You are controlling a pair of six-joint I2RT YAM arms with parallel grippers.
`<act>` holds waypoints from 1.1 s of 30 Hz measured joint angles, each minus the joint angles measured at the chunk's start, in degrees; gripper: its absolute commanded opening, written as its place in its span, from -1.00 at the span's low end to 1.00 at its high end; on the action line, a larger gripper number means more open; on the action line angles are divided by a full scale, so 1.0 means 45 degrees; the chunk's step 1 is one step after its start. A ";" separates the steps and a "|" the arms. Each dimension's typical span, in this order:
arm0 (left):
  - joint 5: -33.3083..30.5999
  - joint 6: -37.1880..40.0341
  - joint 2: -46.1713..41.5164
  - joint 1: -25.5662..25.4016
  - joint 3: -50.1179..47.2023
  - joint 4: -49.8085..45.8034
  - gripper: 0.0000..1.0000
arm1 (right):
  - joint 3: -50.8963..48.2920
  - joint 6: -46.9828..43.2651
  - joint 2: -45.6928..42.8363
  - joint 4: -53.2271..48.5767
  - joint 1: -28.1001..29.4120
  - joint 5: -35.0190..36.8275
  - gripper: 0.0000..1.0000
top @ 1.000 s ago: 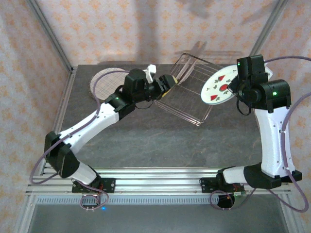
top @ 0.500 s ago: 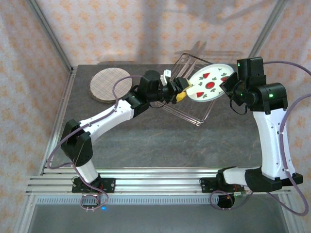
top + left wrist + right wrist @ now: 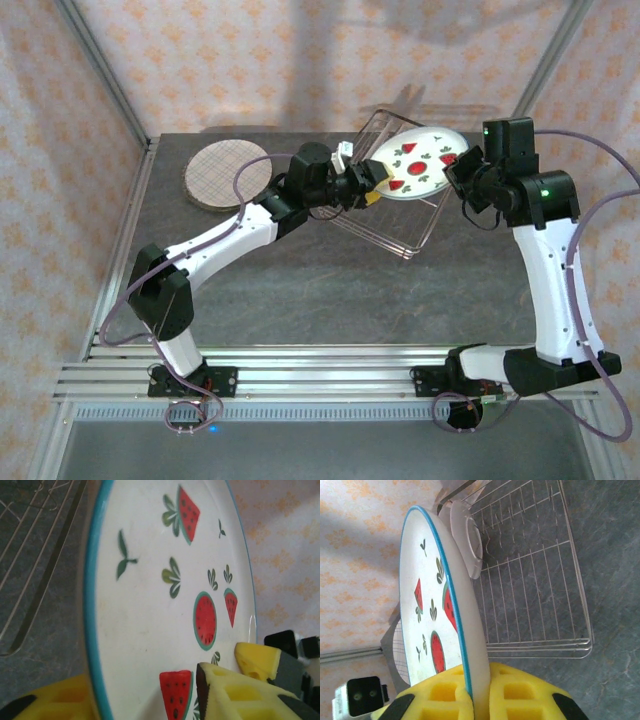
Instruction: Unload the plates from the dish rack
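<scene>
The left hand [image 3: 368, 186] has just reached across and is narrowing around the rim of the watermelon plate [image 3: 418, 163], which hangs between both hands over the dish rack [image 3: 395, 228], still clamped tight by the right hand [image 3: 462, 172]; I cannot tell whether the left grips yet, but a handover looks imminent.

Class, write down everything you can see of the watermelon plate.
The watermelon plate is round, glossy white like glazed ceramic, with a thin blue rim and red watermelon slices and green leaves. It hangs tilted above the dish rack. The right gripper clamps one edge; the left gripper straddles the opposite edge, grip unclear.
</scene>
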 measured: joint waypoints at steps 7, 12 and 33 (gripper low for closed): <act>-0.0185 -0.0860 -0.0005 0.0238 -0.0005 0.0306 -1.00 | -0.0714 0.0267 -0.0262 0.0432 -0.0063 -0.0306 -1.00; -0.0194 -0.1122 -0.0039 0.0321 -0.0058 0.0359 -1.00 | -0.0840 0.0321 -0.0272 0.0670 -0.0087 -0.0500 -0.85; -0.0180 -0.1020 -0.2880 0.2662 -0.2001 0.0019 -1.00 | 0.0466 -0.2574 0.0481 0.1501 -0.0083 -0.3089 0.41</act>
